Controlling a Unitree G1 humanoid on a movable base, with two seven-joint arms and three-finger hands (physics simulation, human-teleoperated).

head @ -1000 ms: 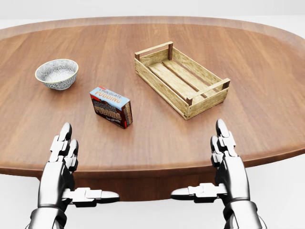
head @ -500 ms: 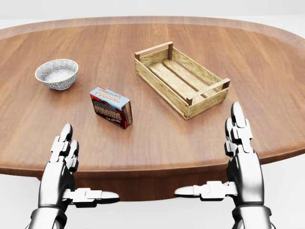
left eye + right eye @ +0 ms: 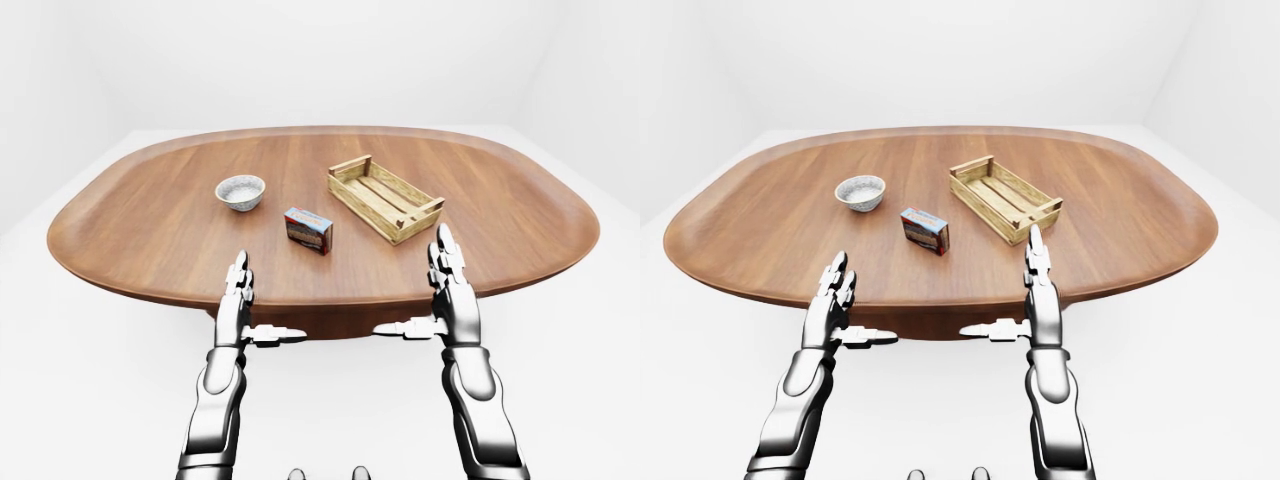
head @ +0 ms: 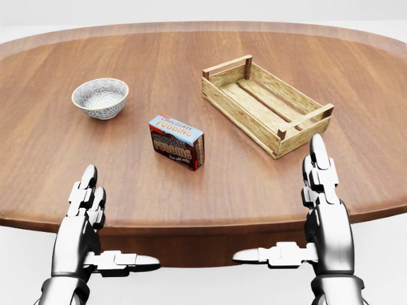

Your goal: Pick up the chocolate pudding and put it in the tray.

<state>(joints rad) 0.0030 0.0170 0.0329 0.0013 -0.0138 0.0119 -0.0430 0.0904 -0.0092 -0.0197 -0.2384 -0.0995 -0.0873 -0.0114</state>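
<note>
A bare white room surrounds the oval wooden surface (image 4: 210, 190), and against half a second ago everything on it has slid to the head view's right while the hands kept their places, so the camera has turned and nothing was moved. The chocolate pudding (image 4: 177, 142) stands untouched, up and to the right of the left hand (image 4: 84, 223) and up-left of the right hand (image 4: 321, 204). Both hands are spread flat and empty at the near edge, the tray (image 4: 268, 103) just beyond the right fingertips, so the reach looks yet to begin.
</note>
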